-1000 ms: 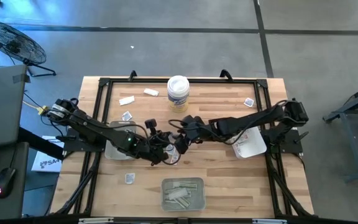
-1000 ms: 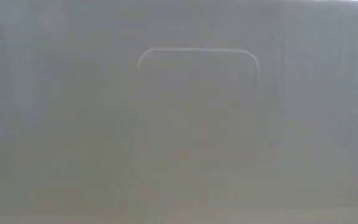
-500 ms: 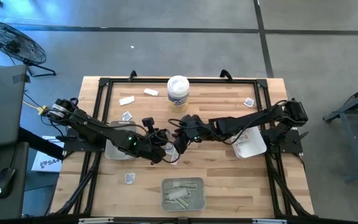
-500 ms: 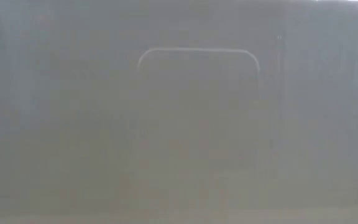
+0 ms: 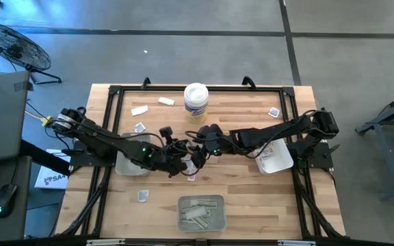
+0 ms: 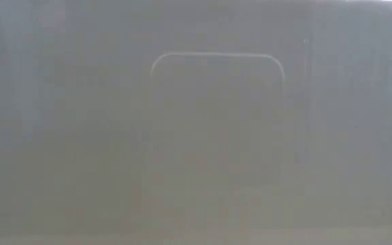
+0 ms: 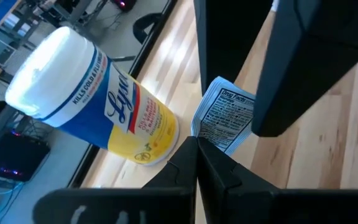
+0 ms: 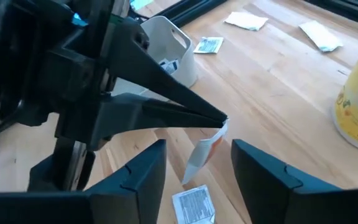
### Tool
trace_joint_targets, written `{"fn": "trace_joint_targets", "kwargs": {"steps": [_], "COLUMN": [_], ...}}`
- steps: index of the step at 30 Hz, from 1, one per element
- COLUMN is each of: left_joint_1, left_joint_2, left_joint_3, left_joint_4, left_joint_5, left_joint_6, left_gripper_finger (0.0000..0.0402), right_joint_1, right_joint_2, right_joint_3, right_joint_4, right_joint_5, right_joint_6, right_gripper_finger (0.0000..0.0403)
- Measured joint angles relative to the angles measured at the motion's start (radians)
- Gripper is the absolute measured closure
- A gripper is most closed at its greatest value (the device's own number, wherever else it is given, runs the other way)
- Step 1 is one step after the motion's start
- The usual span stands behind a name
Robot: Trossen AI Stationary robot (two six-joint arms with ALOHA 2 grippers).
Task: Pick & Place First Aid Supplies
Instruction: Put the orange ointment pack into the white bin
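Trays: three, grey tray [image 5: 200, 213] at the near edge (holding strip wrappers).
Loose packets: six on the table [image 5: 245, 191].
Left gripper [image 7: 196, 144]: fingers pinched together on a packet [image 7: 224, 119] at mid-table.
Right gripper [image 8: 197, 163]: spread wide, empty, the hanging packet between its fingers [image 8: 140, 177], untouched.

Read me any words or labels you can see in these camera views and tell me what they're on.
"Lysol" with "KILLS COLD & FLU VIRUS": on the tub.
"Drug Facts": heading on the packet pinched in the left pincer; its body text is too small.
Packet lying on the table under the right pincer: print unreadable.
Low view: nothing readable.
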Motion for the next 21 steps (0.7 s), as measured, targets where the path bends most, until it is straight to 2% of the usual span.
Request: {"fn": "trace_joint_targets", "kwargs": {"steps": [5, 8, 17, 21], "left_joint_1": [0.01, 0.01, 0.01, 0.01], "left_joint_2": [0.0, 0.0, 0.0, 0.0], "left_joint_3": [0.0, 0.0, 0.0, 0.0], "left_joint_4": [-0.002, -0.001, -0.003, -0.01], "left_joint_5": [0.017, 0.025, 0.029, 0.028], "left_joint_6": [0.002, 0.002, 0.002, 0.002], "left_gripper_finger": [0.0401, 0.0401, 0.0401, 0.0401], "right_joint_1": [0.0, -0.003, -0.014, -0.013], "right_joint_2": [0.0, 0.0, 0.0, 0.0], "right_joint_3": [0.0, 0.0, 0.0, 0.0], "right_joint_4": [-0.003, -0.023, -0.069, -0.082], "right_joint_5": [0.026, 0.052, 0.025, 0.025], "right_joint_6": [-0.015, -0.025, -0.026, -0.031], "right_gripper_finger": [0.0243, 0.0274, 0.0385, 0.0396]}}
